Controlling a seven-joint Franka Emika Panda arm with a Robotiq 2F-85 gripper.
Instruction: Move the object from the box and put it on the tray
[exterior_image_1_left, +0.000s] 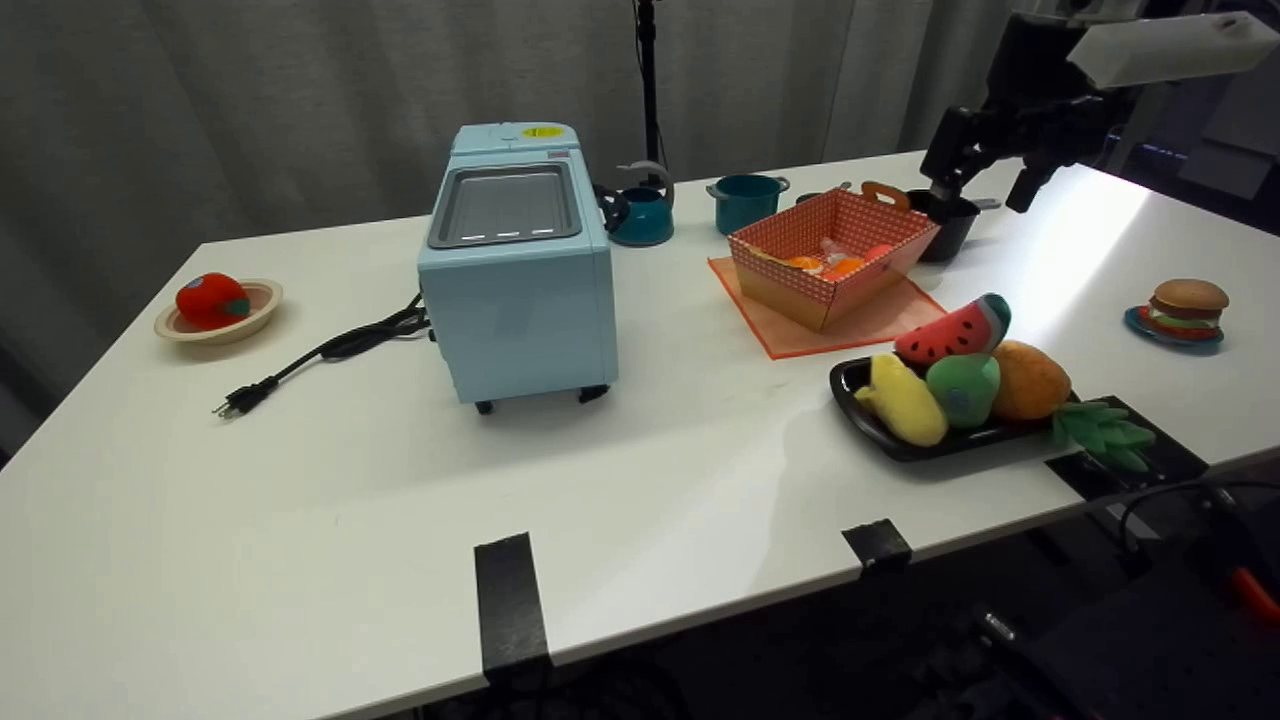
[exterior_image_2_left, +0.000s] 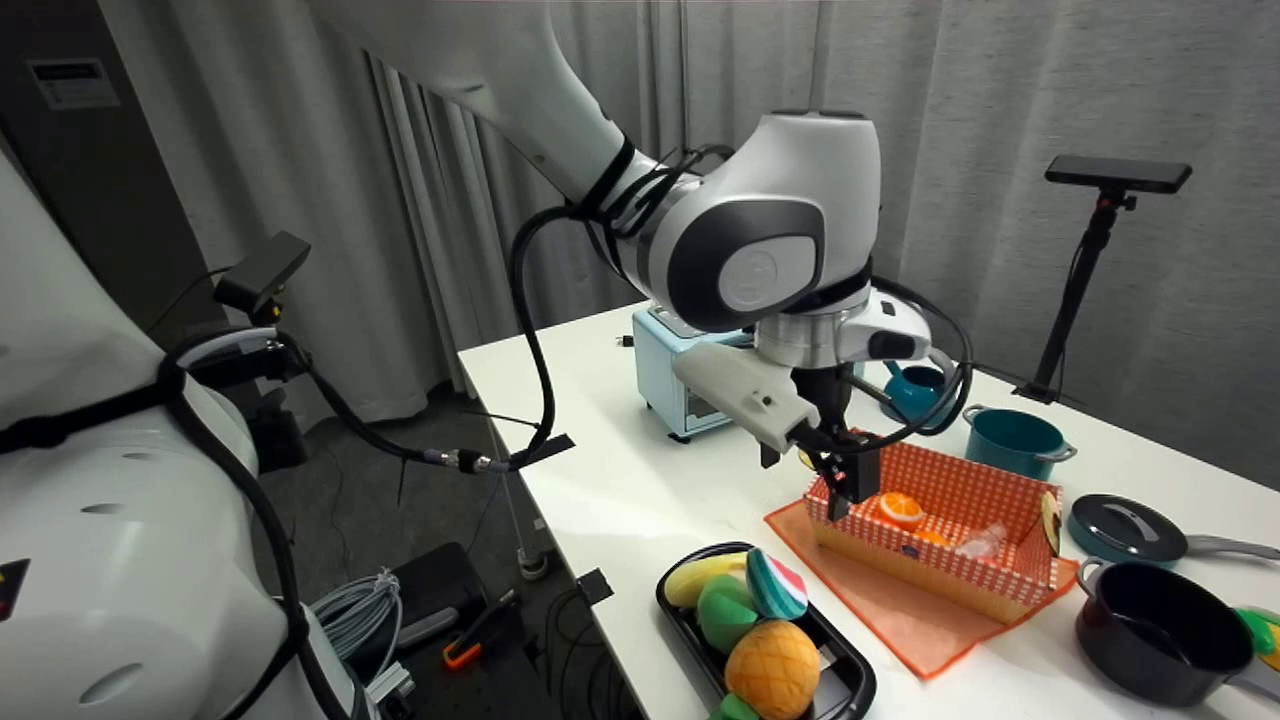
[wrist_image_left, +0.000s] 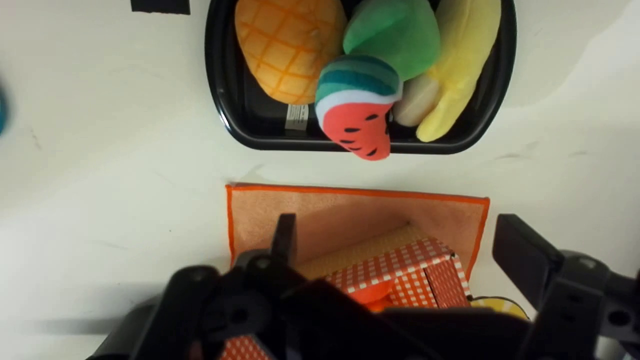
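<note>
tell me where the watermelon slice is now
In the wrist view, the watermelon slice is in the upper middle, on the black tray beside the pineapple and the green fruit, its red tip over the rim facing the checked box.

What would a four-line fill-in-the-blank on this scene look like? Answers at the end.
1. The black two-fingered gripper is ____ rather than shut.
2. The small red toy-food piece lies ____ rather than outside the red-checked, flared paper-like box.
3. The orange plush fruit with a criss-cross pattern on the black shallow rectangular tray is a ____.
4. The tall boxy appliance is light ____ in colour.

Missing words: open; inside; pineapple; blue.
</note>
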